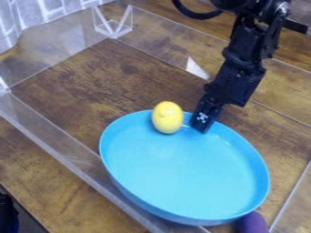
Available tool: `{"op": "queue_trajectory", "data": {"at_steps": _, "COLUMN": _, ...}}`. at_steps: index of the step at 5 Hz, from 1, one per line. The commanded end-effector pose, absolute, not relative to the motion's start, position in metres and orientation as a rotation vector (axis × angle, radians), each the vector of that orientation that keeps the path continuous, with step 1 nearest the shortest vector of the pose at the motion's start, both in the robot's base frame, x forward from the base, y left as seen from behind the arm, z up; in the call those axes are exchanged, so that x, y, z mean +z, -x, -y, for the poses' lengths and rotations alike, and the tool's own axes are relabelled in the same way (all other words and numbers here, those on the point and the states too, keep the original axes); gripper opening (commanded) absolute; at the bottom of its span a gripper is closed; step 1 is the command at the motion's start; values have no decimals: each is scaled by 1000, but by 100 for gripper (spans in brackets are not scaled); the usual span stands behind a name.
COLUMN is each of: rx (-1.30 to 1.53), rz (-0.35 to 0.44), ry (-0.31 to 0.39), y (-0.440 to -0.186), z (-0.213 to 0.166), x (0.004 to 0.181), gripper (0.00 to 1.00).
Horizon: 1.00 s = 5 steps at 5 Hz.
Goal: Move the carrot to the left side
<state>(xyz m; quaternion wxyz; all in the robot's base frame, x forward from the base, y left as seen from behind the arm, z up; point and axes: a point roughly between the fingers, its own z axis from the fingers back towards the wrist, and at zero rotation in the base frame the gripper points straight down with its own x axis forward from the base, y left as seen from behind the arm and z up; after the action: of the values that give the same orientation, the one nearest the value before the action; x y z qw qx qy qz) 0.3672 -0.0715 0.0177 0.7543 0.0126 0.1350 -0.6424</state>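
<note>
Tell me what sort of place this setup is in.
Probably a robot lab test bench rather than a kitchen: a wooden tabletop fenced by clear plastic walls, a black robot arm reaching in, and toy props, a yellow lemon-like fruit on a blue plate.

Small smooth yellow carrot, oval and lemon-like, lying at the far rim of the round blue plate, partly over the plate's edge, on the brown wooden desk
</note>
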Motion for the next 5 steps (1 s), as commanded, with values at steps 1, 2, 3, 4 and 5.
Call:
{"op": "queue_trajectory", "data": {"at_steps": 1, "rx": -1392, "rz": -330, "ry": -12, "y": -355, "z": 51, "x": 12, "gripper": 0}}
{"op": "queue_trajectory", "data": {"at_steps": 2, "rx": -1409, "rz": -335, "ry": -18, "y": -351, "z": 34, "x": 13, "gripper": 0}}
{"op": "queue_trajectory", "data": {"at_steps": 3, "rx": -1421, "rz": -343, "ry": -20, "y": -347, "z": 17, "x": 14, "gripper": 0}}
{"op": "queue_trajectory", "data": {"at_steps": 4, "rx": -1413, "rz": -346, "ry": -18, "y": -347, "z": 20, "x": 15, "gripper": 0}}
{"op": "queue_trajectory", "data": {"at_steps": 5, "rx": -1404, "rz": -350, "ry": -17, "y": -347, "z": 22, "x": 17, "gripper": 0}}
